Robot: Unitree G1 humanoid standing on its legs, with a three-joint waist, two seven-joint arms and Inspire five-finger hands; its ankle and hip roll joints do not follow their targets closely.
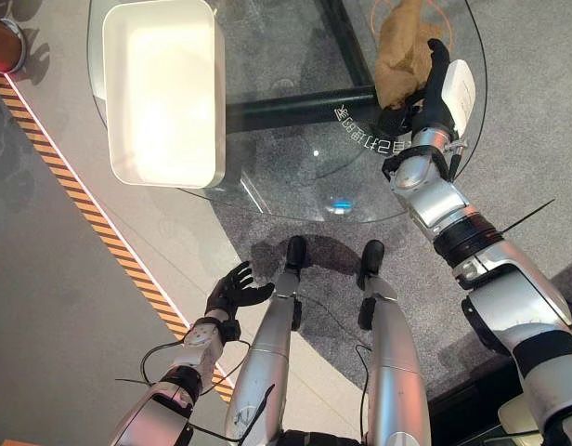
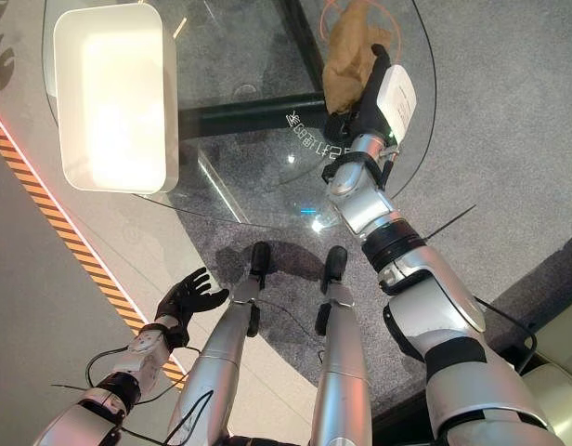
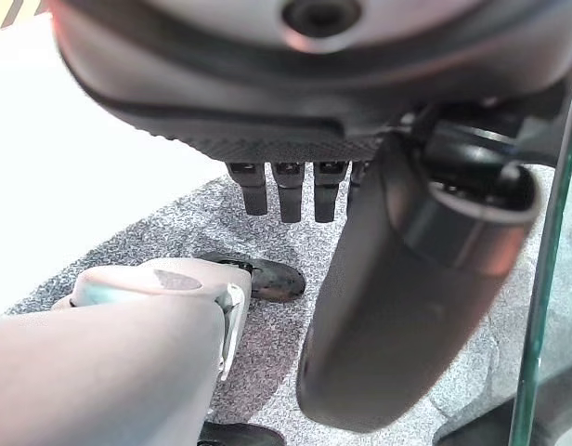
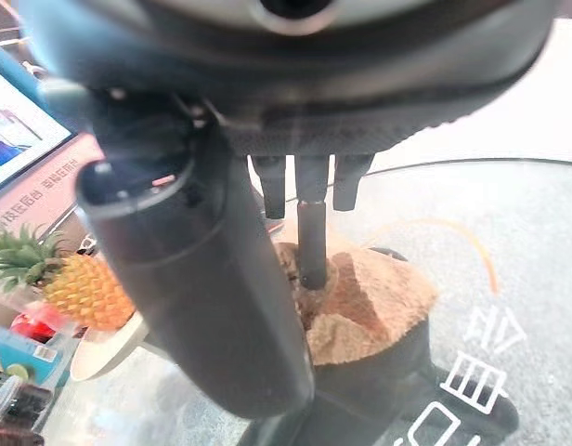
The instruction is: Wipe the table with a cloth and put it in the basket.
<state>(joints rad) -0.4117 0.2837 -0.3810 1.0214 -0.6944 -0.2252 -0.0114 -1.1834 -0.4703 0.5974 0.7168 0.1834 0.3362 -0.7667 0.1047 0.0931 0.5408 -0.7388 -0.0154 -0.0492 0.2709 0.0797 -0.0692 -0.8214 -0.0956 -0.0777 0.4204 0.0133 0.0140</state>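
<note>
The glass table [image 1: 295, 167] carried the white basket [image 1: 163, 93] at its left edge and the brown cloth [image 1: 405, 51] at its far right edge. The right hand [image 1: 433, 93] rested on the cloth — it should stay pressed flat while sweeping. The left hand [image 1: 232, 290] hung relaxed beside the table.

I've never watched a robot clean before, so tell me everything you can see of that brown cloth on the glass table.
The cloth is tan-brown, soft and fuzzy-looking, bunched into a crumpled heap rather than spread flat. It lies on the round glass table, near its far right edge, well apart from the white basket on the table's left. The right hand rests on it, fingers pressing into the pile.
</note>
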